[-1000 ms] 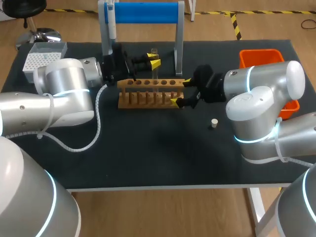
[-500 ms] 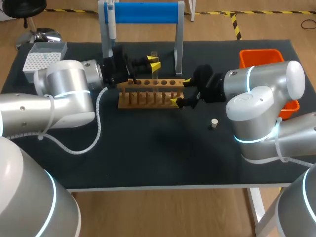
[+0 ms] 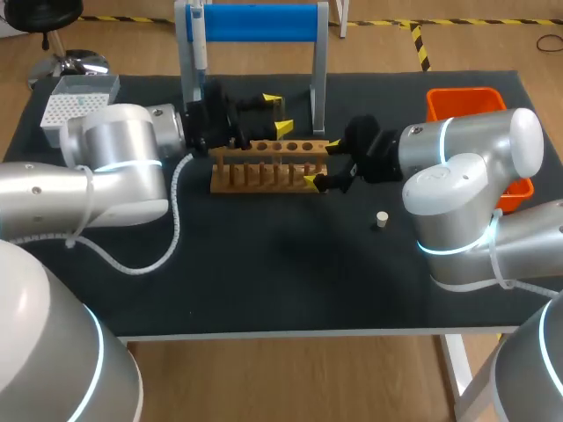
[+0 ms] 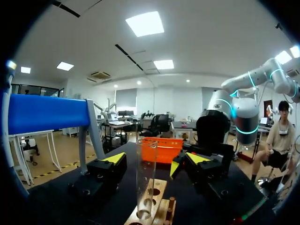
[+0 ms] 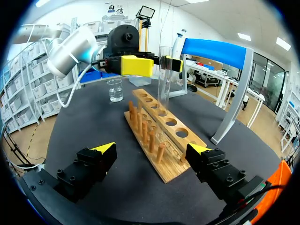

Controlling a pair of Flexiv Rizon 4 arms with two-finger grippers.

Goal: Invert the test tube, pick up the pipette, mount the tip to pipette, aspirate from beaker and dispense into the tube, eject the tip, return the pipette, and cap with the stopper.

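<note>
The fingers of the left gripper [image 4: 150,160] stand open on either side of the test tube [image 4: 146,185] without touching it. The tube is upright, mouth up as far as the wrist view shows, in a hole of the wooden rack [image 3: 264,174]. The right gripper [image 5: 151,149] is also wide open, its fingers straddling the rack's right end and holding nothing.

Inverting looks done, so I judge the pipette [image 3: 199,40] comes next. It hangs on the blue-barred stand [image 3: 255,22] just behind the rack. Reaching it calls for the left fingers to draw clear of the tube without tipping it, and the stand's post is close by.

The beaker [image 5: 115,90] stands past the rack's far end and the tip box [image 3: 75,98] at the counter's [image 3: 290,264] left corner. The stopper [image 3: 381,219] lies near the right arm, with the orange bin [image 3: 464,101] behind it.
</note>
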